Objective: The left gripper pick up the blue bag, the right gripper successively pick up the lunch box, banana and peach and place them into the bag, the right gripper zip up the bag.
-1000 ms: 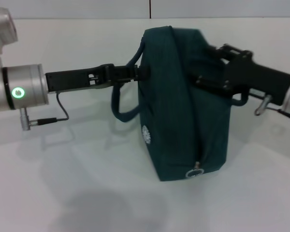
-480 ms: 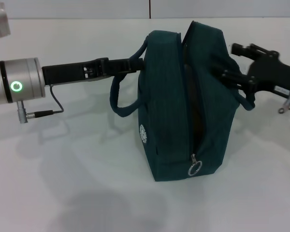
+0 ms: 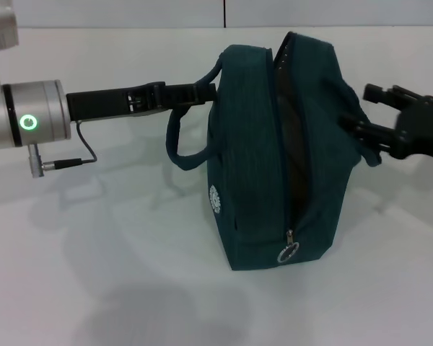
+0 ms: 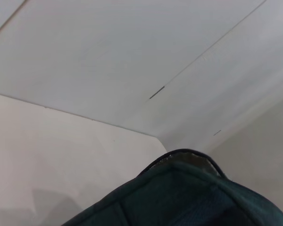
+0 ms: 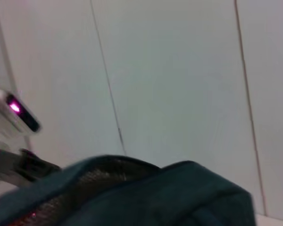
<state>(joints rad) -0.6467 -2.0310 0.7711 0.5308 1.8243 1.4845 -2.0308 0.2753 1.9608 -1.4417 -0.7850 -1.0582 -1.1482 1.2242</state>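
The blue bag stands upright on the white table in the head view. Its top zip is parted and the ring pull hangs at the near end. My left gripper reaches in from the left and is part open around the bag's left handle. My right gripper hovers open just right of the bag, above the right handle with its lower finger still overlapping the bag's side. Both wrist views show the bag's upper edge. The lunch box, banana and peach are out of view.
The left arm's silver wrist with its green light and a dangling cable is at the far left. The table's back edge meets a pale wall. Bare table lies in front of the bag.
My right gripper has let go of the bag's right side and drawn back to the right. The bag's top has spread open along the zip. The left gripper keeps the handle.
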